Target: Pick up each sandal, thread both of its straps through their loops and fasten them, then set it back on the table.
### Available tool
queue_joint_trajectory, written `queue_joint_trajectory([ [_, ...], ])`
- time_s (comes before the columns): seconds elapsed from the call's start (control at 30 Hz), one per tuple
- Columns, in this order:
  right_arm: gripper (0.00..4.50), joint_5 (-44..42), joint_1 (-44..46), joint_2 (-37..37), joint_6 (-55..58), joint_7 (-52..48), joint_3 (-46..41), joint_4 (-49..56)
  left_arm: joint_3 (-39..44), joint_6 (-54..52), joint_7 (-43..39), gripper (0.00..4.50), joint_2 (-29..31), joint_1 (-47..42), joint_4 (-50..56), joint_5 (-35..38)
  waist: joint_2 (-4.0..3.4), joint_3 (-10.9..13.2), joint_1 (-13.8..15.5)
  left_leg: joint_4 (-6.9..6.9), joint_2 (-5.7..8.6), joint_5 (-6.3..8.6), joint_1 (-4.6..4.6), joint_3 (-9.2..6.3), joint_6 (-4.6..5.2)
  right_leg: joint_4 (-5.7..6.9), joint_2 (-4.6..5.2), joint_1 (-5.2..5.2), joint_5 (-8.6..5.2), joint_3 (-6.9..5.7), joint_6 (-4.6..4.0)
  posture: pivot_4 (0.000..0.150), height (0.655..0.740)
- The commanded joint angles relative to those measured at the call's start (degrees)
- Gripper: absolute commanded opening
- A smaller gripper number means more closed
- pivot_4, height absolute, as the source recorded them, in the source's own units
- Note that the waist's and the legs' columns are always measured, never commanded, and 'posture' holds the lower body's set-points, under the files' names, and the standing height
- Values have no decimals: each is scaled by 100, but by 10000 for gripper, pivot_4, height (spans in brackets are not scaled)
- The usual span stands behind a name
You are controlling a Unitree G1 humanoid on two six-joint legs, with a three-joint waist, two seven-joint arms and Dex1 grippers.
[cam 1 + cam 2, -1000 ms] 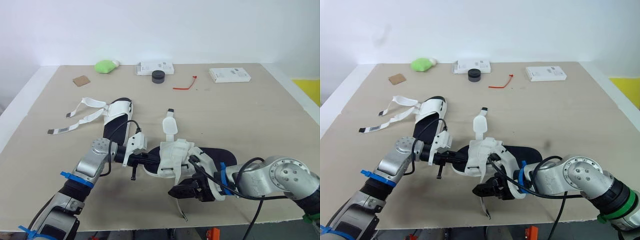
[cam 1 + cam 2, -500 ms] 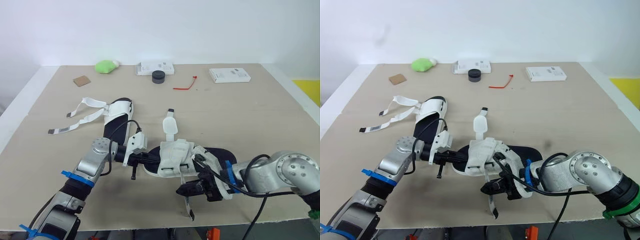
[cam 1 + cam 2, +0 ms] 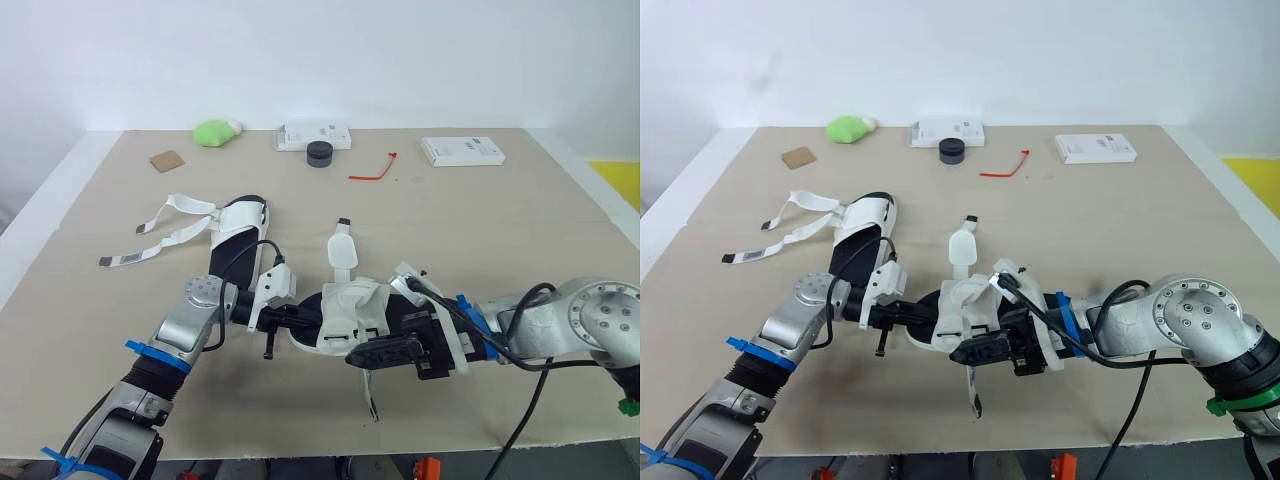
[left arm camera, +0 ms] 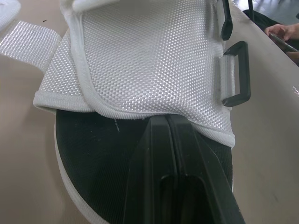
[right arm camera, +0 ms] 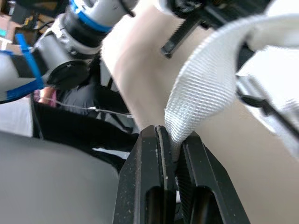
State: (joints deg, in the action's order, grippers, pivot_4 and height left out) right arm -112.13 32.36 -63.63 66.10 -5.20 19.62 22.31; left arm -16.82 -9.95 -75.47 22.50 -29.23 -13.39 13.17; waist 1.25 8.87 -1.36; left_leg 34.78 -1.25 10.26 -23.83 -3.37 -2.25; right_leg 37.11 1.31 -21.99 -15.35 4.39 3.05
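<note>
Right claw (image 3: 360, 352) is pinched shut on the white strap (image 5: 205, 88), low in the middle of the frame, the loose end dangling toward the table (image 3: 520, 240). Left claw (image 3: 288, 318), closed, rests on the sandal's black sole. My worry: the webbing could slide out of that pinch, or a hard pull could twist the sandal round before the loop (image 4: 237, 70) is reached. Second sandal (image 3: 238, 222), centre left, lies unfastened
</note>
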Motion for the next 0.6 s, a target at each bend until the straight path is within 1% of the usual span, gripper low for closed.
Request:
queue_joint_trajectory([
  [0.03, 9443, -62, -70, -67, 46, 237, -110, 155, -350, -208, 56, 0, 56, 251, -378, -327, 0, 0, 0, 0, 0, 0, 0, 0, 0, 0, 1, 0, 0, 0, 0, 1500, 7400],
  [0.07, 11801, -29, -93, -78, 90, 274, -109, 181, -348, -212, 59, 0, 58, 252, -375, -326, 0, 0, 0, 0, 0, 0, 0, 0, 0, 0, 0, 0, 0, 0, 0, 1500, 7400],
  [0.13, 22005, 337, -144, -94, 292, 239, -83, 283, -343, -222, 65, 0, 62, 256, -365, -323, -1, -1, 0, 0, 0, 0, 0, 0, 0, 0, 0, 0, 0, 0, 0, 1500, 7400],
  [0.17, 25466, 412, -188, -104, 348, 255, -78, 286, -341, -230, 68, 0, 67, 265, -345, -319, -1, -1, 0, 0, 0, 0, 0, 0, 0, 0, 0, 0, 0, 0, 0, 1500, 7400],
  [0.2, 31050, 411, -236, -126, 388, 294, -70, 236, -340, -236, 72, 0, 70, 271, -332, -316, -1, -1, 1, 0, 0, 0, 0, -1, 0, 0, 0, 0, 0, 0, 0, 1500, 7400],
  [0.23, 35297, 425, -279, -170, 447, 236, -116, 190, -337, -244, 72, 0, 74, 272, -326, -312, -1, -1, 1, 0, 0, 0, 0, -1, 0, 0, 0, 0, 0, 0, 0, 1500, 7400],
  [0.3, 35297, 424, -311, -269, 545, 99, -254, 110, -333, -256, 77, 0, 82, 275, -318, -302, -3, -1, 1, 0, 0, 0, 0, 2, 0, 0, 1, -1, 0, 2, 0, 1500, 7400],
  [0.43, 35297, -2, -180, -638, 617, -282, -602, 39, -335, -265, 77, 0, 107, 302, -296, -294, -3, -1, 1, 0, 0, 0, 0, 2, 0, 0, 0, -2, 0, 1, 0, 1500, 7400],
  [0.5, 35297, -87, -188, -884, 632, -707, -785, 142, -343, -277, 62, 0, 116, 310, -285, -288, -7, -1, 1, 0, 0, 0, -1, 3, 0, 0, 1, -3, 0, 2, 0, 1500, 7400],
  [0.53, 35297, -87, -306, -1004, 550, -1135, -826, 290, -346, -283, 58, 0, 115, 306, -291, -285, -6, -1, 1, 0, -3, 1, 0, 3, 1, 0, -1, -2, -1, 1, -1, 1500, 7400],
  [0.6, 35297, -87, -492, -1182, 372, -1646, -807, 571, -347, -277, 63, 0, 107, 294, -314, -286, -6, -2, 5, -2, -4, 2, 0, 1, 3, -1, -3, -3, -3, -2, -3, 1500, 7400],
])
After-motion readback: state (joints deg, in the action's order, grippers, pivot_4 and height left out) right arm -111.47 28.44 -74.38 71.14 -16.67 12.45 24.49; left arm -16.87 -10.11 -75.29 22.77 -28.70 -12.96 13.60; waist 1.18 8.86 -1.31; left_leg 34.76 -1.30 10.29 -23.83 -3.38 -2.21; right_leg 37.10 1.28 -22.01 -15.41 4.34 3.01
